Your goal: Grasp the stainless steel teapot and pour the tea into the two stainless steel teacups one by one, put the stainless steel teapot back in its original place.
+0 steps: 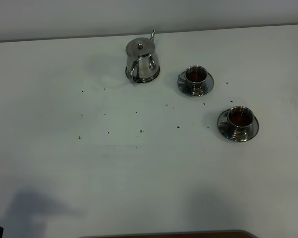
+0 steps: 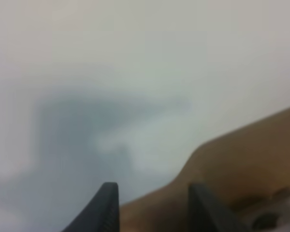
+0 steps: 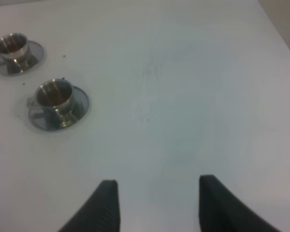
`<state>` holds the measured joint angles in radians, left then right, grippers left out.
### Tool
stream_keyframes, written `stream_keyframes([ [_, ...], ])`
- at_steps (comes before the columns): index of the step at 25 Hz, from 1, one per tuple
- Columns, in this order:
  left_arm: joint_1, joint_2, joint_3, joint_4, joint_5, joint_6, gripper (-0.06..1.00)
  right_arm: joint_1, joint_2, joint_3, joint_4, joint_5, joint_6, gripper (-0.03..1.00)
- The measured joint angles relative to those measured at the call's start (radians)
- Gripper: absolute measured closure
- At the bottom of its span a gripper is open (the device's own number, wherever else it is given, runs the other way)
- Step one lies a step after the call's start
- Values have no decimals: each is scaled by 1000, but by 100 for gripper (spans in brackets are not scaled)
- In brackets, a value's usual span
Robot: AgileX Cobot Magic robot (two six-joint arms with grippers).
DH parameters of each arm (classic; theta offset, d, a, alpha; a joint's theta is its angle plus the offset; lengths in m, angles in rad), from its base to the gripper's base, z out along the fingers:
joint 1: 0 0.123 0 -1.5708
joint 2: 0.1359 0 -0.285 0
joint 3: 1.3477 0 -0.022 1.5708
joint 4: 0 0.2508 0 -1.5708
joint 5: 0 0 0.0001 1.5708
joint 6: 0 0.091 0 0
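Two stainless steel teacups are sitting on the white table (image 1: 64, 173), each on its own round saucer and each showing dark reddish-brown liquid inside: the farther teacup (image 1: 195, 80) is standing just to the right of the stainless steel teapot (image 1: 141, 61) in the high view, and the nearer teacup (image 1: 238, 122) is resting well apart from the pot, toward the right and closer to the front edge. Teapot is standing upright near the back of the table, lid closed with its small knob up, thin spout pointing away toward the wall, loop handle facing the front-left. Small dark specks (image 1: 140, 131) are lying scattered on the surface in front of the pot and between the cups (what they are cannot be told). Only a dark bit of the left arm is appearing in the high view, at the bottom left corner. Left gripper (image 2: 152, 205) is hanging over the table's near edge, where a brown border strip (image 2: 241, 159) is showing; the view is blurred, but its two dark fingers are standing apart with nothing between them. Right gripper (image 3: 157, 205) is hovering over bare table, fingers spread wide and gripping nothing, with both cups lying well ahead of it and off to one side
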<state>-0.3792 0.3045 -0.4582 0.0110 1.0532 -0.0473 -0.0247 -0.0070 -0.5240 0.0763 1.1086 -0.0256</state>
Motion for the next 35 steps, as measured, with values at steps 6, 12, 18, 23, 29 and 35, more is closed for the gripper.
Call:
stream_keyframes([
  [6,163,-95,0,-1,3,1,54,0,0,0,0,0,0,58],
  [12,290,-177,1,-1,3,1,54,0,0,0,0,0,0,58],
  [18,294,-253,1,-1,4,2,54,0,0,0,0,0,0,58],
  [23,296,-299,1,-1,7,3,54,0,0,0,0,0,0,58],
  [29,296,-309,1,-1,7,3,54,0,0,0,0,0,0,58],
  [35,296,-309,1,-1,7,3,54,0,0,0,0,0,0,58],
])
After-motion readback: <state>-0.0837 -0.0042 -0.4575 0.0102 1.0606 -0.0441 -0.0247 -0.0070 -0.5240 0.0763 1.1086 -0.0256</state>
